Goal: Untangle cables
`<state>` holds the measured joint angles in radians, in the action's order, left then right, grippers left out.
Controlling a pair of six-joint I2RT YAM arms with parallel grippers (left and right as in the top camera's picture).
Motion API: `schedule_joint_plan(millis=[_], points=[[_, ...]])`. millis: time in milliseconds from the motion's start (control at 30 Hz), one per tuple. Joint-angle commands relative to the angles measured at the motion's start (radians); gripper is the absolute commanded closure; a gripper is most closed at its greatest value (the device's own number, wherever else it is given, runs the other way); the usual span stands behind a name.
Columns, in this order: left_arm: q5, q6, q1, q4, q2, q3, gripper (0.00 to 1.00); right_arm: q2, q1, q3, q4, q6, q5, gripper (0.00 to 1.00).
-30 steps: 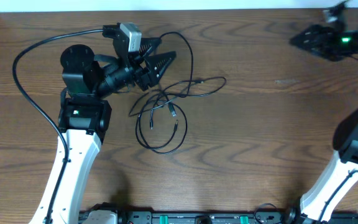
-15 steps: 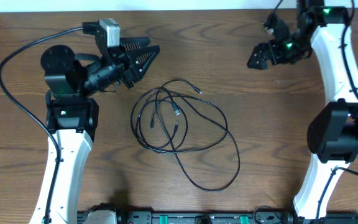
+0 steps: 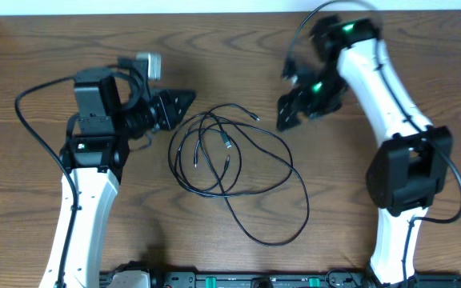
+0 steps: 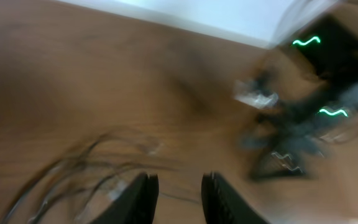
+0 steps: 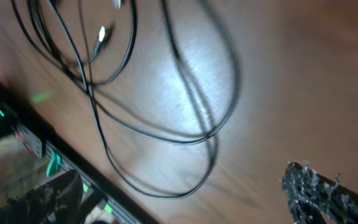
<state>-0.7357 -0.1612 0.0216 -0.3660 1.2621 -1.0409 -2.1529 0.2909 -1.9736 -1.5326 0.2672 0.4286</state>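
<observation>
The cables [image 3: 230, 164] are thin black cords lying in several overlapping loops on the wooden table, with small plug ends near the middle [image 3: 226, 144]. One large loop reaches toward the front [image 3: 294, 224]. My left gripper [image 3: 181, 102] is open and empty, just left of the loops. In the blurred left wrist view its fingers [image 4: 179, 190] hover above the table with the cables [image 4: 73, 174] to their left. My right gripper [image 3: 288, 112] is above the loops' far right side and looks open. The right wrist view shows both fingers [image 5: 328, 193] and the cables [image 5: 185, 106] below them.
The table's far edge meets a white wall [image 3: 214, 6]. A black rail with green lights [image 3: 254, 280] runs along the front edge. The left arm's thick black wire [image 3: 30, 120] arcs over the table's left side.
My right arm has swung in from the far right corner to just above the loops. My left gripper has drawn back slightly. The cables spread into wider loops a second ago and now lie still.
</observation>
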Motion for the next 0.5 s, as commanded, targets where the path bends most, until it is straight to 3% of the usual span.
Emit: schedule_joint_plan(millis=[0, 100, 300, 467], points=[[0.313, 0.113, 0.002, -0.108, -0.008, -0.008, 0.71, 0.006, 0.076, 0.077, 0.019, -0.023, -0.055, 0.01], [0.401, 0.113, 0.002, -0.162, -0.008, -0.008, 0.71, 0.006, 0.134, 0.143, 0.101, -0.001, -0.109, 0.01], [0.767, 0.112, 0.002, -0.231, -0.008, -0.008, 0.64, 0.006, 0.257, 0.289, 0.302, 0.058, -0.182, 0.01], [0.789, 0.104, 0.002, -0.239, -0.008, -0.008, 0.62, 0.006, 0.329, 0.378, 0.423, 0.072, -0.182, 0.01]])
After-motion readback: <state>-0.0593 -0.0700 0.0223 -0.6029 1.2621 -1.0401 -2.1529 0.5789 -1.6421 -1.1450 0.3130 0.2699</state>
